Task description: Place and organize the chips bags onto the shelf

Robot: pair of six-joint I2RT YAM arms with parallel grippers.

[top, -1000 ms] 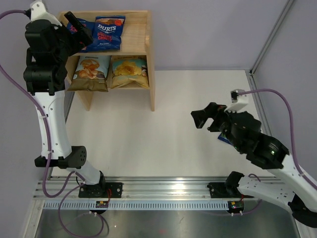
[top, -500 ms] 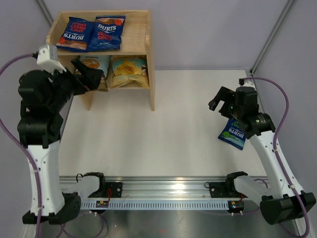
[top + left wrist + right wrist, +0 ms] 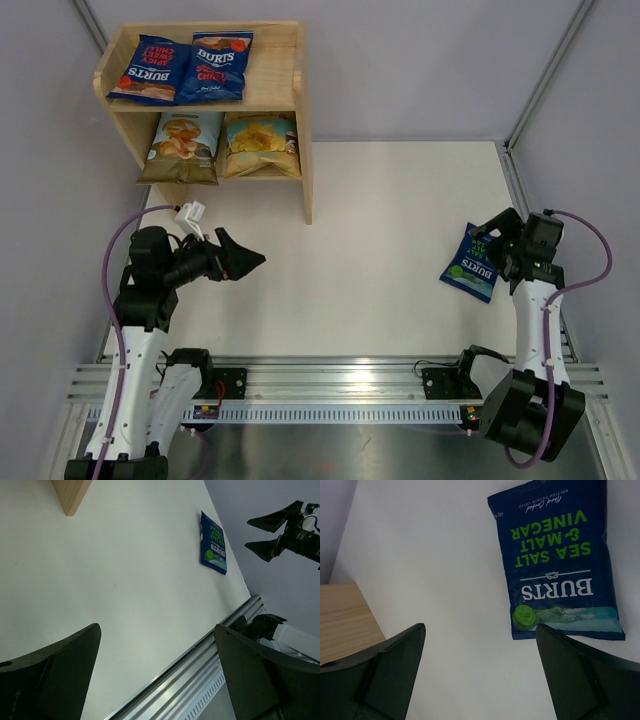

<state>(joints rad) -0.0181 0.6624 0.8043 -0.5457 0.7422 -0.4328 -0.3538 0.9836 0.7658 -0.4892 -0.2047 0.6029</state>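
Note:
The pine shelf [image 3: 275,60] stands at the far left. Two dark-blue Burts bags with red lettering [image 3: 150,70] [image 3: 220,66] lie on its top tier. On the lower tier sit a light-blue bag [image 3: 183,145] and a yellow one [image 3: 262,143]. Another dark-blue Burts bag with green lettering [image 3: 471,263] [image 3: 555,560] [image 3: 213,544] lies flat on the table at the right. My right gripper [image 3: 492,236] [image 3: 480,626] hovers open just beside it, holding nothing. Well above the near-left table, my left gripper [image 3: 243,250] [image 3: 156,627] is open and empty.
An aluminium rail [image 3: 340,385] with both arm bases runs along the near edge. Grey walls close the back and sides, with a frame post [image 3: 545,75] at the far right. A shelf side panel's foot [image 3: 71,494] reaches the table.
Both arms have swung down. The left one came away from the shelf to the near-left table; the right one drew back to the right of the green-lettered bag. Both stayed open.

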